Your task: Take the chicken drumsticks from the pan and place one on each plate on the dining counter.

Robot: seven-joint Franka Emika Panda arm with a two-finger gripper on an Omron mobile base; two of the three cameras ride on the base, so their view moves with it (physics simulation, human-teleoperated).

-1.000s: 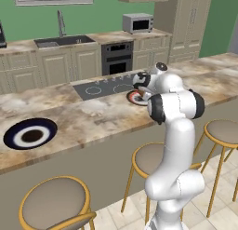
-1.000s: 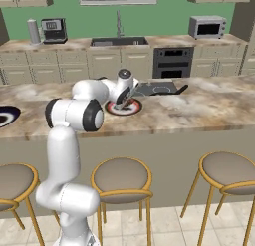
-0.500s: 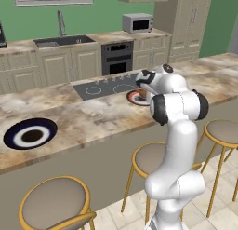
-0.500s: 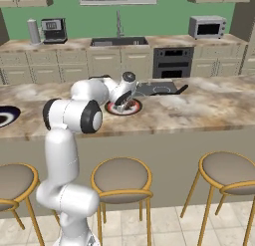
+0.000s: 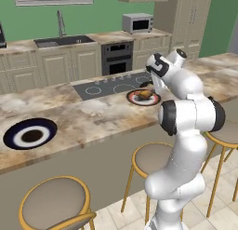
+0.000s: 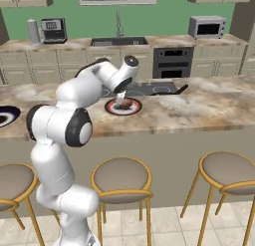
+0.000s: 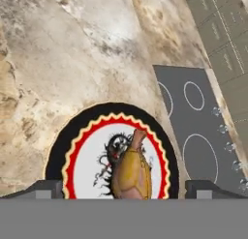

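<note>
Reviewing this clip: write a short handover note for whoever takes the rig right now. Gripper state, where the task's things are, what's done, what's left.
Gripper: open above the red-rimmed round plate, fingertips either side of the drumstick, not clamped on it.
Golden-brown chicken drumstick: lying on that plate's centre, on the mottled beige marble dining counter.
Navy-and-white rimmed round plate: farther left on the same counter, nothing on it.
Black long-handled frying pan: by the grey cooktop, behind the red plate; I cannot tell what it holds.
Done: one drumstick plated.
Left: fetch the second drumstick, place it on the navy plate.
</note>
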